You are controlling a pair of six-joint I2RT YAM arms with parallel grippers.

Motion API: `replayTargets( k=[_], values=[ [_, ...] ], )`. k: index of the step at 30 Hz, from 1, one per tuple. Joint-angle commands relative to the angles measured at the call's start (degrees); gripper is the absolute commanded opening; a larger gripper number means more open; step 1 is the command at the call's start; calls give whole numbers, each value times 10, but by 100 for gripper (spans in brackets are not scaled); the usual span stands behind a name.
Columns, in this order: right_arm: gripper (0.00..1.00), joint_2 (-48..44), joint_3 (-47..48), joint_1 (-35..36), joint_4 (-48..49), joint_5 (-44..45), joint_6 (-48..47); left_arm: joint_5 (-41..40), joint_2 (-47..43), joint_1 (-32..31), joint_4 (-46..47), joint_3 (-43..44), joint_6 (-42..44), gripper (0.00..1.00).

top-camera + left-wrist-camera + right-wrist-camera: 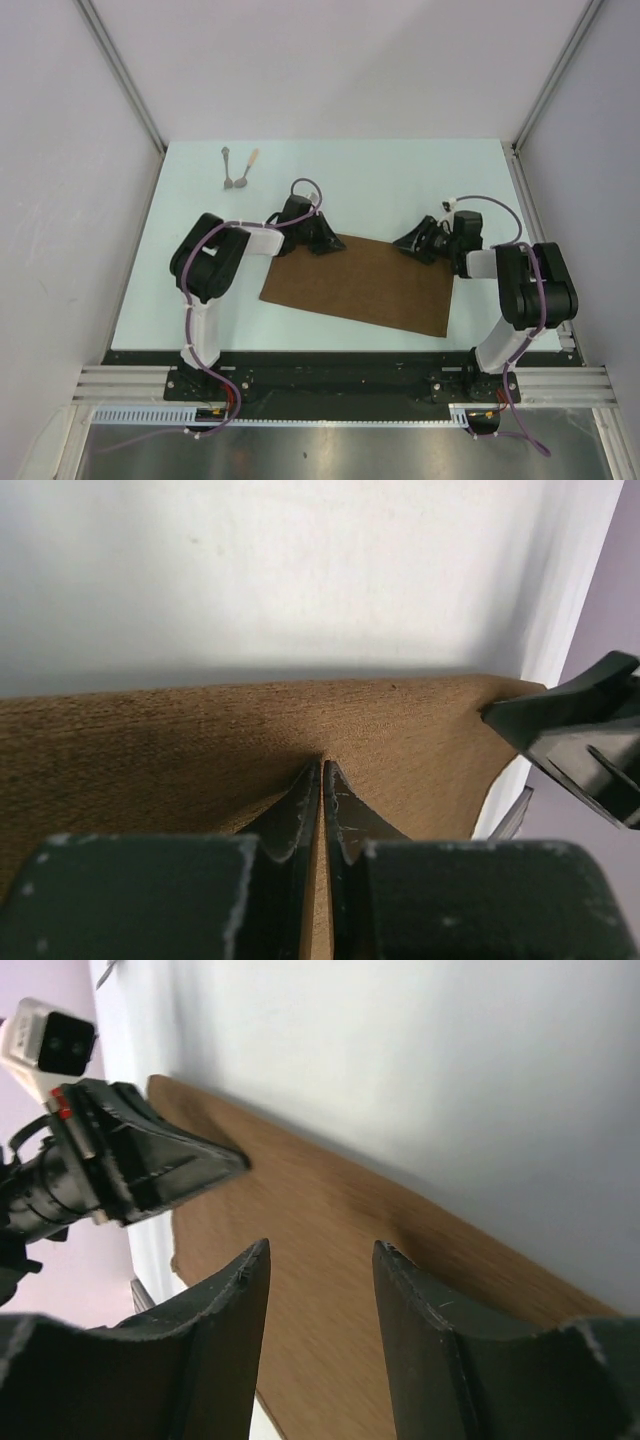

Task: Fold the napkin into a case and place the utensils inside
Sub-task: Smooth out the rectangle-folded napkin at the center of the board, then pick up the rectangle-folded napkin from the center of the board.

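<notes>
The brown napkin [360,285] lies folded over on the table in front of both arms. My left gripper [325,243] is at its far edge. In the left wrist view the jaws [322,768] are shut, with a thin strip of napkin [150,750] between them. My right gripper [410,242] hovers at the napkin's far edge, right of its middle. In the right wrist view it [322,1250] is open and empty over the cloth [330,1340]. The two utensils lie side by side at the far left: the grey-handled one [229,170] and the tan-handled one [247,168].
The pale table [400,180] is bordered by white walls and metal posts. The right gripper shows in the left wrist view [580,730], and the left gripper in the right wrist view [150,1165]. A black rail [330,370] runs along the near edge.
</notes>
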Motion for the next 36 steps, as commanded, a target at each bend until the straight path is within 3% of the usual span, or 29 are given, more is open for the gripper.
replayTargets(
  k=[1,8,17,21,24,26,29,31,36],
  values=[
    [50,-10,-37,-56,44,-33,-40,-11,10,13,-35,-16,-11,8],
    [49,13,-83,-148,82,-66,-26,-21,7,28,-38,-41,-12,8],
    [50,19,-75,-258,-10,-43,-49,-18,13,30,-32,-46,-13,8],
    [51,6,-40,-283,-99,-13,-74,-24,8,30,-41,-42,-7,8],
    [57,-60,4,-275,-243,83,-80,-37,-18,25,-76,-22,16,9],
    [72,-129,50,-254,-380,206,-83,-41,-41,19,-106,-2,27,11],
    [94,-206,87,-189,-497,351,-76,-36,-77,14,-125,11,34,24],
    [100,-228,93,-140,-537,412,-81,-32,-97,12,-140,10,39,28],
    [98,-249,69,-66,-623,411,-60,-39,-187,1,-189,20,77,34]
  ],
)
